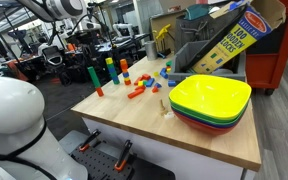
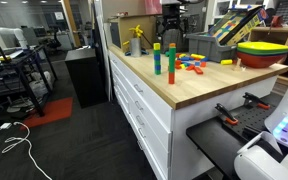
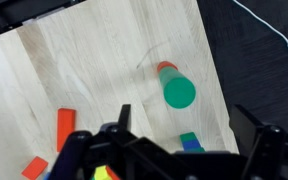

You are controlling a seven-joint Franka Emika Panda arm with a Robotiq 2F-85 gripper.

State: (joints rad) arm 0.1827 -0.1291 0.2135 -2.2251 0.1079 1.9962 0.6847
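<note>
Two wide-spread jaws of the gripper hung empty above an upright green cylinder, an orange block lying nearby.

The cylinder is green over red, the flat block is orange, the table pale wood grain.

This is a lab, with workbench, office chairs and red tool cabinet.
</note>
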